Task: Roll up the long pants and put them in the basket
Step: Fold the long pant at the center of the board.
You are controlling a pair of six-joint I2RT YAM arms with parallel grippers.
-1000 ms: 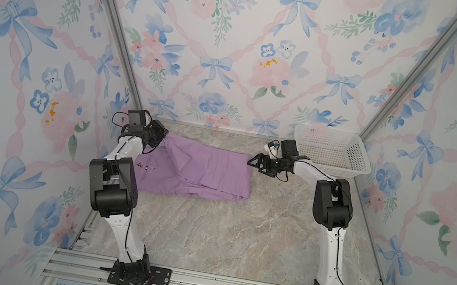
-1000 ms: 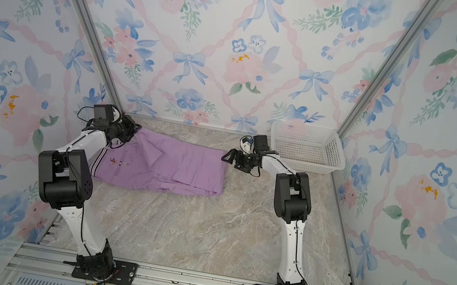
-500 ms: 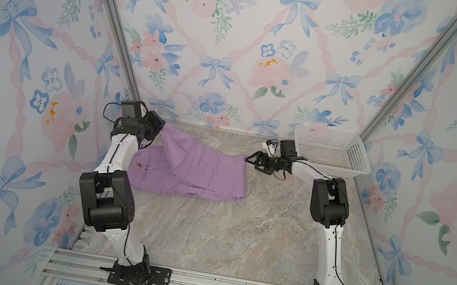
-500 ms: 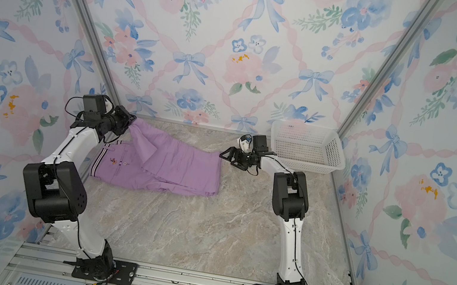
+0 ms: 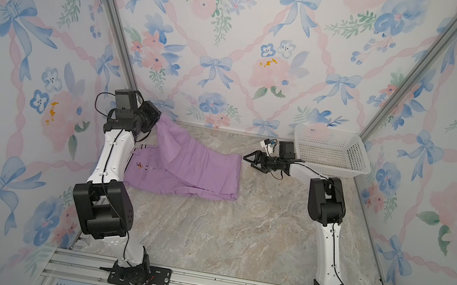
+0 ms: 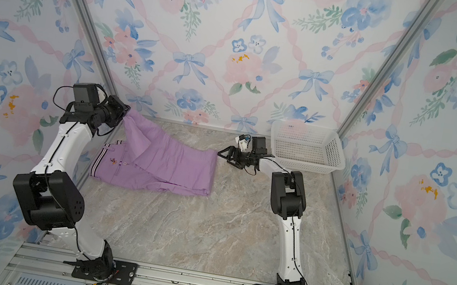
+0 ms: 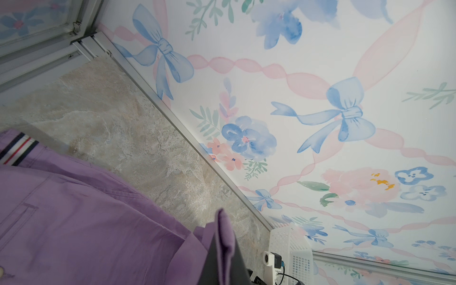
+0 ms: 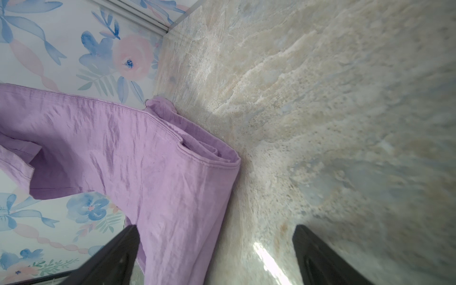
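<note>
Left end effector (image 5: 158, 120) raised, clamped, right end effector (image 5: 250, 160) low, spread wide

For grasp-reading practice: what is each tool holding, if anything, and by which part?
Left tool: the long pants, pinched by the lifted edge of their upper folded layer. Right tool: open, holding nothing.

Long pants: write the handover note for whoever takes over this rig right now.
Left gripper: shut on a corner of the long pants, lifted off the table at the far left.
Right gripper: open, at the pants' folded edge, gripping nothing.
Pants: folded, mostly flat on the table, striped waistband toward the left arm.
Done: folding only; no roll visible.
Left: all of the rolling.
</note>
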